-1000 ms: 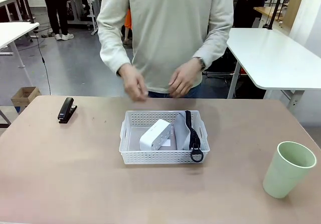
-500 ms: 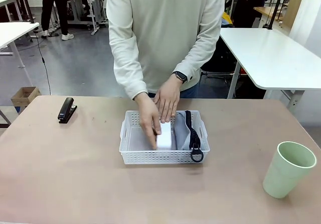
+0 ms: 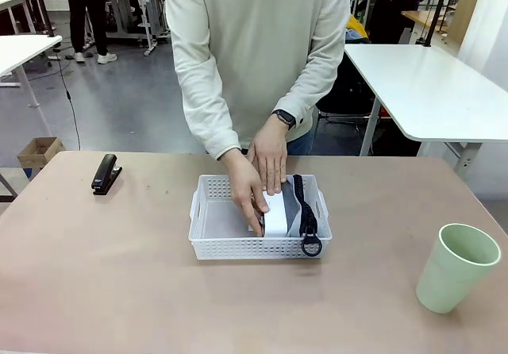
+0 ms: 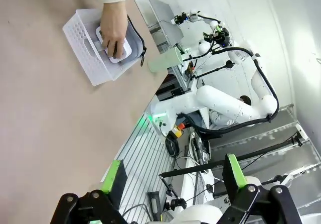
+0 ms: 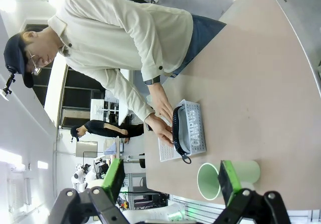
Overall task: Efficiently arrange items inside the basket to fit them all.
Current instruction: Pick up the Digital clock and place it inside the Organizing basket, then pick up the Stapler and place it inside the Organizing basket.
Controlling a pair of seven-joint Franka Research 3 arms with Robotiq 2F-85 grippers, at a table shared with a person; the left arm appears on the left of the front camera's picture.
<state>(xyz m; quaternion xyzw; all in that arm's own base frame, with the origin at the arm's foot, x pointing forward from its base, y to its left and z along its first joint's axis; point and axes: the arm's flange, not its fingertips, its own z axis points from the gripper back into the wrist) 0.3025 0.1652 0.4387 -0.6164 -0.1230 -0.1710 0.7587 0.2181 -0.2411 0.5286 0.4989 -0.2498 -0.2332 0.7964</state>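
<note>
Left hand (image 4: 173, 178) and right hand (image 5: 170, 180) are held close together. White rounded block (image 3: 275, 217) has been pushed against grey strapped pouch (image 3: 291, 211), freeing the left half of white perforated plastic basket (image 3: 230, 248).

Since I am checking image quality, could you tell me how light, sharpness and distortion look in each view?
Front view: even light, sharp, faint shadow by the basket. Left wrist view: rolled, wide-angle stretch at the edges. Right wrist view: sideways, lights blown out at top left, cup sharp.
</note>
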